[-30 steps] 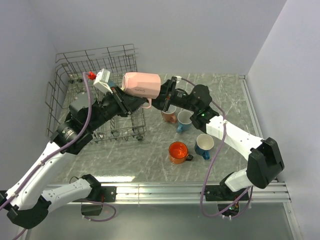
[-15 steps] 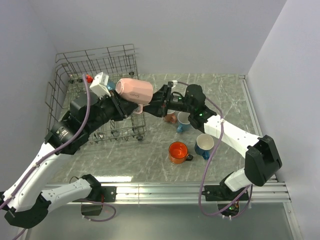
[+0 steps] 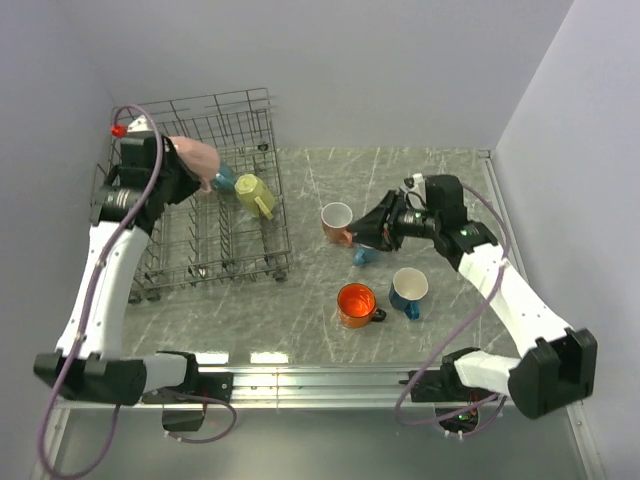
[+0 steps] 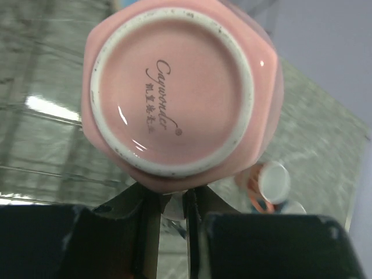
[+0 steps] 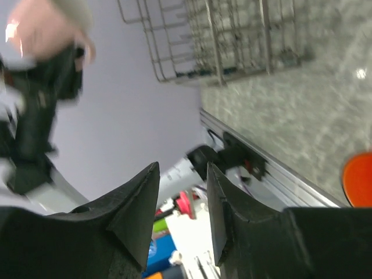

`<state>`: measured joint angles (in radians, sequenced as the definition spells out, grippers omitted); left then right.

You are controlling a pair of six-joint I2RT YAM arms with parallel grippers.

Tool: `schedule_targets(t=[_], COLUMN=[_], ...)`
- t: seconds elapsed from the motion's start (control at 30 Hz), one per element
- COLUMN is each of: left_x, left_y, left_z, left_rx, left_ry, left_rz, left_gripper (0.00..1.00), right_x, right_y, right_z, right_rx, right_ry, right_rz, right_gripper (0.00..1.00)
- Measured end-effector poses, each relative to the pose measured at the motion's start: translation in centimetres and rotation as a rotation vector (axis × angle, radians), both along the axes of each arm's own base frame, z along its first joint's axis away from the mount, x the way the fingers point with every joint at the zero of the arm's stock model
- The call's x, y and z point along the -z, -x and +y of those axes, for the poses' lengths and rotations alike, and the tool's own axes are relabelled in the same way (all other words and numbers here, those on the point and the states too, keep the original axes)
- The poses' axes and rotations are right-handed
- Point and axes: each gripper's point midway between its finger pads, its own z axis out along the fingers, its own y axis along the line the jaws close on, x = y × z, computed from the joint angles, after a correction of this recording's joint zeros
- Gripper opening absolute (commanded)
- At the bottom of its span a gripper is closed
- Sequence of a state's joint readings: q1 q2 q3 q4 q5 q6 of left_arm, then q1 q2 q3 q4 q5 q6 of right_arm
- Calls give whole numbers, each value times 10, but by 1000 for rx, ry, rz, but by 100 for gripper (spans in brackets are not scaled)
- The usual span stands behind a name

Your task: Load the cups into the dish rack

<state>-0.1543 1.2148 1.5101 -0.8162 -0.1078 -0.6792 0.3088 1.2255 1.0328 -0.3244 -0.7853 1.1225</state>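
My left gripper (image 3: 183, 172) is shut on the pale pink mug (image 3: 198, 157) and holds it over the far left of the grey wire dish rack (image 3: 262, 262). In the left wrist view the mug's round base (image 4: 172, 93) fills the frame, and my gripper (image 4: 170, 200) pinches a part under it. A pale yellow mug (image 3: 253, 193) and a teal mug (image 3: 225, 178) sit in the rack. My right gripper (image 3: 377, 230) is open and empty above the light blue mug (image 3: 364, 254), beside the salmon mug (image 3: 338, 222). In its wrist view the gripper (image 5: 183, 174) holds nothing.
A glossy orange mug (image 3: 357, 303) and a dark blue mug (image 3: 409, 290) stand on the marble table in front of the right arm. The orange mug also shows in the right wrist view (image 5: 360, 181). Walls close in the table at the back and both sides.
My left arm swung left and carried the pink mug from mid-table to over the rack. My right gripper drew back to the right, away from the mug.
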Motion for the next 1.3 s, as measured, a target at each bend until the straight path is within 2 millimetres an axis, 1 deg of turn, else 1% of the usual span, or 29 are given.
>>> schedule_targets(t=[0.1,0.2,0.27,0.37,0.5,0.57,0.73,0.8,0.87,0.97,1.13,1.2,1.3], left_x=[22,42,51,59,72,83,122,137,149,157,167,173,193], left_y=[-20,-35,-43,-55,-66,-73,-82,-83,-84,-86,-92,-98,-104], left_z=[37,71,93,123,152,166,196,203,205,205,205,206,205], left_rx=[-109,-198,-258,-342,-407,-428,-457,-460,-446,-429,-424,-421,-414], left_ry=[-27,-40,-55,-86,-102,-101,-121,-138,-152,-168,-170,-167,-154], left_rz=[91,168,209,235,270,291,390,430,462,469,470,466,493], left_gripper=[0,0,0,0,0,0,0,0,0,0,0,0,0], right_x=[8,17,21,23,27,33,47,54,59,70,103,108,112], right_y=[19,32,38,46,53,54,52,50,49,46,47,46,47], right_z=[-7,-13,-17,-22,-26,-30,-36,-37,-37,-36,-35,-35,-36], right_rx=[-15,-17,-15,-19,-33,-39,-48,-56,-65,-77,-111,-124,-148], right_ry=[22,58,77,95,126,152,192,206,217,211,224,232,244], right_rz=[-5,-5,-11,-20,-32,-30,-11,0,4,14,106,109,101], right_gripper=[45,44,43,43,43,43,42,42,42,41,41,41,40])
